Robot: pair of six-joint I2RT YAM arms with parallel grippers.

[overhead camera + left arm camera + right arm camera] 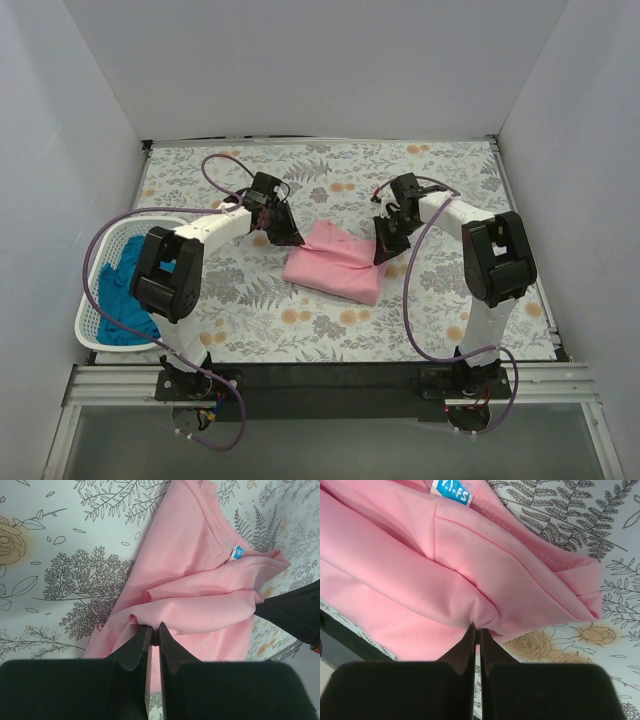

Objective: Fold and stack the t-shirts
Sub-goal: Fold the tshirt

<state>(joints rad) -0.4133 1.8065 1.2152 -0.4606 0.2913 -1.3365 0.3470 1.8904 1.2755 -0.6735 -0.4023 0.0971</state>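
One folded t-shirt at centre, basket at left edge.
On the table, the left gripper touches its upper left corner and the right gripper its upper right; the second t-shirt lies in the basket.

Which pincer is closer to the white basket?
Left. The left pincer grips the pink shirt's side toward the basket; the right pincer grips its other side, farther away.

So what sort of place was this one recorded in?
Probably a lab robot cell rather than a home: plain white panels enclose a table with a floral tablecloth, and the left arm and right arm are mounted on an aluminium-rail frame.
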